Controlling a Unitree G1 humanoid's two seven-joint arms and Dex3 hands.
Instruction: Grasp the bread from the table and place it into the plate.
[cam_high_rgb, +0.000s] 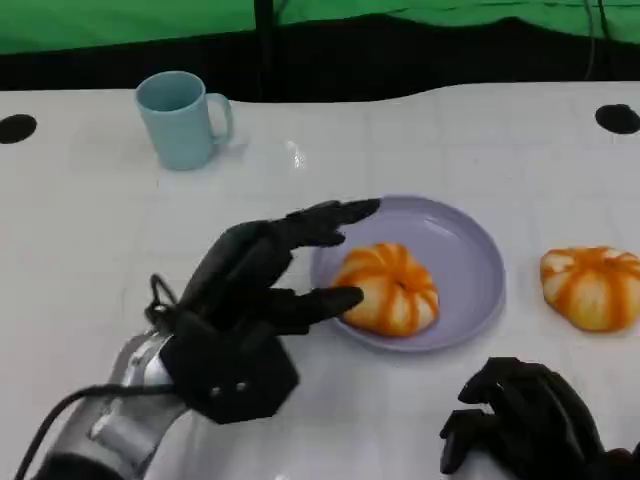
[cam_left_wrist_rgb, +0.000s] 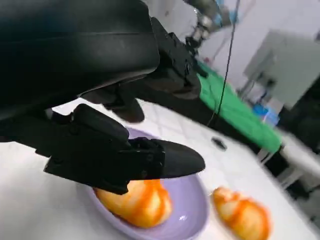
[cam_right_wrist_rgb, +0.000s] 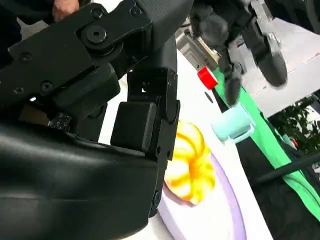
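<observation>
the bread (cam_high_rgb: 388, 288) sits in the lavender plate (cam_high_rgb: 470, 250), toward its 8 o'clock side; it looks soft and light, best cupped gently round its sides. the left hand (cam_high_rgb: 265, 290) hovers spread beside it, holding nothing. the right hand (cam_high_rgb: 530, 415) is curled in, empty. a second bun (cam_high_rgb: 592, 287) lies at the plate's 3 o'clock; the blue mug (cam_high_rgb: 183, 118) looks empty.

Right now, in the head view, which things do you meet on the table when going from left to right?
Blue mug → left hand → purple plate holding one bread → second bread lying on the table beside the plate.
</observation>
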